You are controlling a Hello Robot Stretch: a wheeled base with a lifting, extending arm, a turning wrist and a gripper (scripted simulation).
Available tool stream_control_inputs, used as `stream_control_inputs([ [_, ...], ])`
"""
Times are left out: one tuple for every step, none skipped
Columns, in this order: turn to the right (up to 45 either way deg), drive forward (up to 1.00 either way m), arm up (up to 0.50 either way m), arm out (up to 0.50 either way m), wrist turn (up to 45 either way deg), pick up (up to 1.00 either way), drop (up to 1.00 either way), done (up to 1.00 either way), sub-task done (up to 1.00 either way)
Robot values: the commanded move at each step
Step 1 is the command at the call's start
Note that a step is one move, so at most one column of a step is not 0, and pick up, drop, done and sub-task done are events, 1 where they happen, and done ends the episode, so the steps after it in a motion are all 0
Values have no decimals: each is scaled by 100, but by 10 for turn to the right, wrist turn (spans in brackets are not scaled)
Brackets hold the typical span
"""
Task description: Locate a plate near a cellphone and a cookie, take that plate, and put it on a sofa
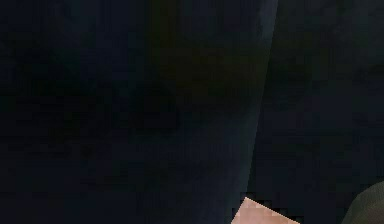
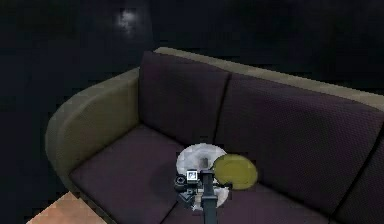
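A sofa (image 2: 285, 110) with dark purple cushions and an olive frame spreads across the arm side view. Above its seat cushion (image 2: 130, 170) are a pale grey round disc (image 2: 200, 157) and, touching its right side, a flat yellow-green plate (image 2: 236, 171). My arm (image 2: 209, 206) rises from the bottom edge to them. My gripper (image 2: 197, 170) ends over the grey disc's middle. I cannot tell whether it holds anything.
The sofa's rounded olive armrest (image 2: 75, 120) stands at the arm side view's left, with a strip of orange wooden floor (image 2: 58, 212) below it. The forward view is dark up close, with a small pale floor patch (image 1: 262, 214) at its bottom edge.
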Motion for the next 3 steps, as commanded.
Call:
stream_control_inputs([
  [0, 0, 0, 0, 0, 0, 100, 0, 0],
  [0, 0, 10, 0, 0, 0, 0, 0, 0],
  [0, 0, 0, -8, 0, 0, 0, 0, 0],
])
